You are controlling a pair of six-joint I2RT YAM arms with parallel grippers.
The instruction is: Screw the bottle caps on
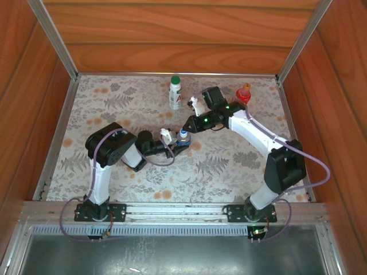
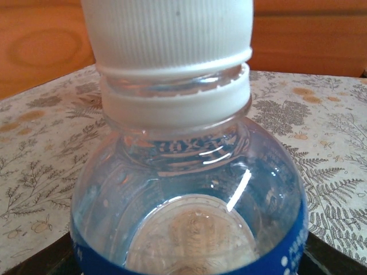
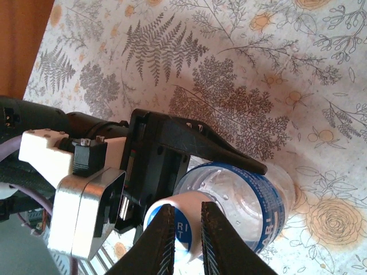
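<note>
Clear bottle [image 2: 189, 217] stands mid-table, left gripper [image 1: 179, 142] clamped round its body, holding it upright. Cap [image 2: 166, 34] sits on the neck w/ a gap of thread showing under it, so prob. not tight yet. Right gripper [image 3: 184, 240] is right at the cap, fingers close together; can't tell if they're pinching it or just over it. Step in hand: cap no. 3, by the look of it, as the white bottle [image 1: 175, 94] and red bottle [image 1: 245, 94] at the back wear theirs. Next needs a firm pinch on the cap, then a twist, w/ the left holding steady.
</note>
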